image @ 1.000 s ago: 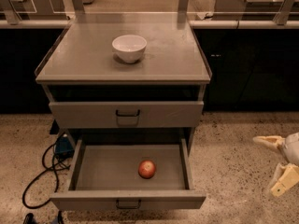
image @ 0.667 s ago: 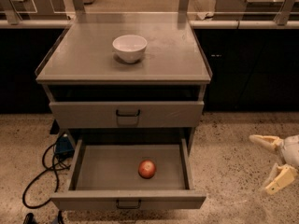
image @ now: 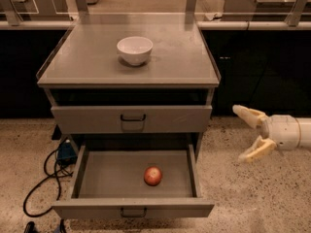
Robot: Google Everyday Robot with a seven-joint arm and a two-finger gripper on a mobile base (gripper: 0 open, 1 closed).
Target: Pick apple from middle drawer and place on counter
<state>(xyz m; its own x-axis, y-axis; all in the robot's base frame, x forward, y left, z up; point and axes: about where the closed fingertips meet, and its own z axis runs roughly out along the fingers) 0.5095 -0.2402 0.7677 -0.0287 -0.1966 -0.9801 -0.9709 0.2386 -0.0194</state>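
The apple [image: 153, 175], small and red-orange, lies near the middle of the open middle drawer [image: 97, 178], a shallow grey tray pulled out at the bottom of the cabinet. The counter [image: 87, 57] is the flat grey top of that cabinet, above the drawers. My gripper [image: 245, 134] comes in from the right edge, level with the gap between the upper drawer and the open one, well to the right of the cabinet and apart from the apple. Its two pale fingers are spread wide and hold nothing.
A white bowl [image: 134, 49] stands on the counter's middle. The upper drawer [image: 170, 119] is shut. A black cable [image: 41, 178] and a blue box [image: 65, 152] lie on the speckled floor at the left. Steel tables with glass panels [image: 257, 4] stand behind.
My gripper has moved left and up, further into view towards the cabinet. The apple, bowl and drawers have not moved.
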